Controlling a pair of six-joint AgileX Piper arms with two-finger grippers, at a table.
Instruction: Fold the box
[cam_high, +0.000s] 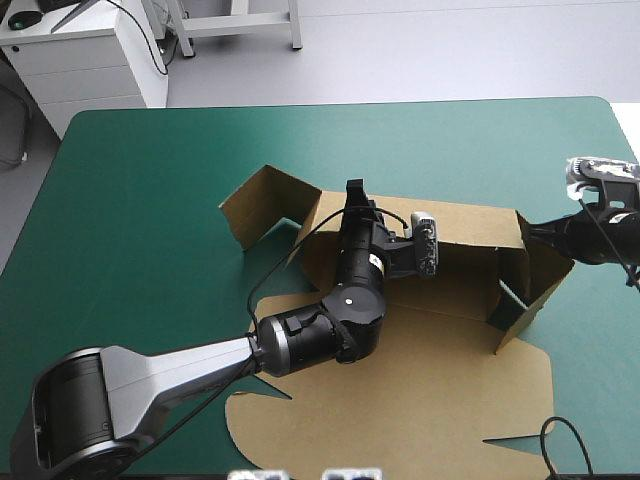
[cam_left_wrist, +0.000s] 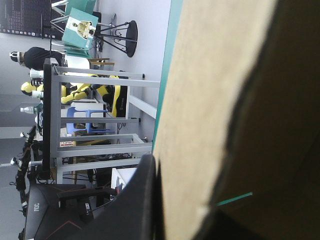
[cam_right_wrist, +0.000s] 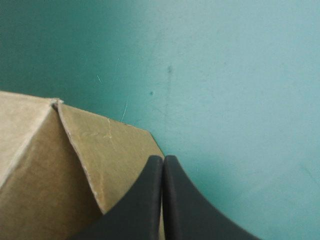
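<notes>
A table with a teal-green cover fills most of the high view. Beyond its far edge, along the top of the frame, lies a pale grey floor under even light. A white cabinet stands at upper left; white frame legs stand at top centre. Grey floor also shows down the left edge.

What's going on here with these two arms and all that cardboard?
Two robot arms are folding a brown box from a cut sheet on the teal-green table. The left claw is pinched on the raised far wall, near its left end. The right claw is shut, its tip at the flap on the box's right end. Several walls stand up; the large lid panel lies flat toward the near edge.
</notes>
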